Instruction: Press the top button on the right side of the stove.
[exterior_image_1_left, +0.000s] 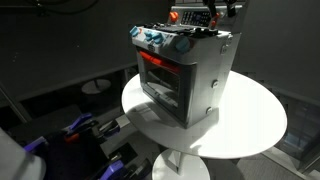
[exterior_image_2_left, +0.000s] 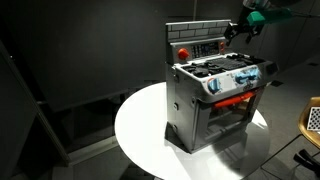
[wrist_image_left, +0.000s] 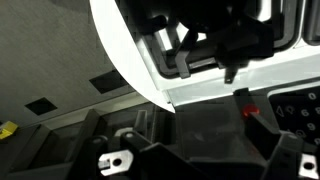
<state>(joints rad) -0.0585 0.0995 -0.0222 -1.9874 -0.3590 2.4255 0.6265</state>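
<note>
The silver-grey toy stove (exterior_image_1_left: 185, 75) stands on a round white table (exterior_image_1_left: 250, 125), with its red-handled door and blue knobs facing the camera; it shows in both exterior views (exterior_image_2_left: 215, 95). Its dark back panel (exterior_image_2_left: 200, 45) carries small buttons and a red one at one end. My gripper (exterior_image_1_left: 215, 12) hovers at the panel's top corner near a red button, also seen in an exterior view (exterior_image_2_left: 243, 27). In the wrist view the gripper (wrist_image_left: 200, 140) looks open and empty, with the stove top (wrist_image_left: 200, 85) and a red button (wrist_image_left: 248, 112) behind it.
The table (exterior_image_2_left: 140, 130) has bare room around the stove. A smaller white round stand (exterior_image_1_left: 95, 87) sits on the dark floor behind. Blue and dark equipment (exterior_image_1_left: 75, 128) lies low beside the table. Dark curtains surround the scene.
</note>
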